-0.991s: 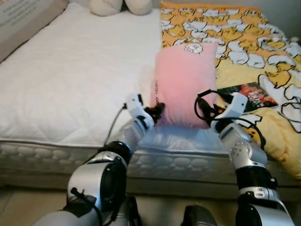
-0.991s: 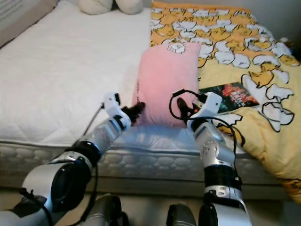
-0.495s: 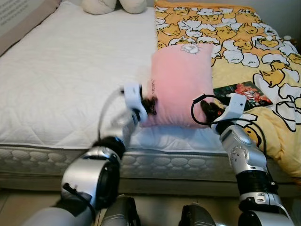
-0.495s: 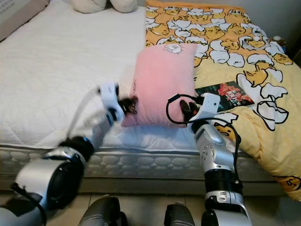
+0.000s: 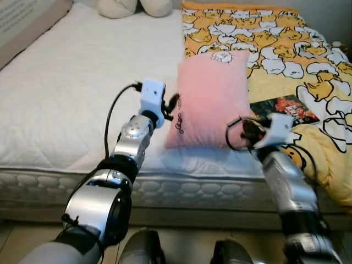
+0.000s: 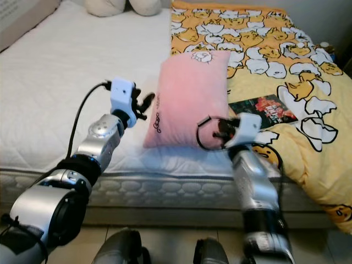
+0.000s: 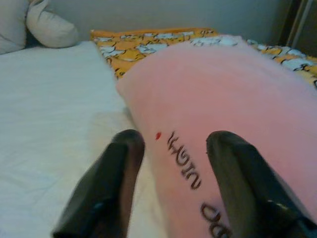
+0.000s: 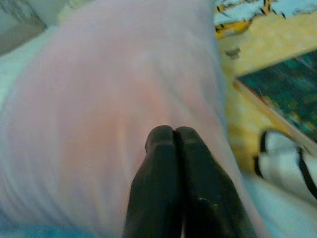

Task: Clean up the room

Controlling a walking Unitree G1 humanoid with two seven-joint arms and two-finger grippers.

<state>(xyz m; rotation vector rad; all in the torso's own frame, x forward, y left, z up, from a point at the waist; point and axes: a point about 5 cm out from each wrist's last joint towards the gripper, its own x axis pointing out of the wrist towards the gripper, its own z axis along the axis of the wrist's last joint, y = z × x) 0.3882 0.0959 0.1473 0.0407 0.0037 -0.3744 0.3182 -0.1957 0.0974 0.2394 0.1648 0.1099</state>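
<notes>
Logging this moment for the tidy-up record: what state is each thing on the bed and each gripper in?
Pink pillow: propped up off the mattress between the grippers.
Left gripper: open, at the pillow's edge.
Right gripper: shut, against the pillow.
Book: closed, flat on the blanket.
Yellow blanket: spread over the bed's right side.

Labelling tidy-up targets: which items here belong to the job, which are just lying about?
In the job: pink pillow, left gripper open at its edge, right gripper shut against it.
Lying about: book, yellow blanket, white cushions, mattress.
</notes>
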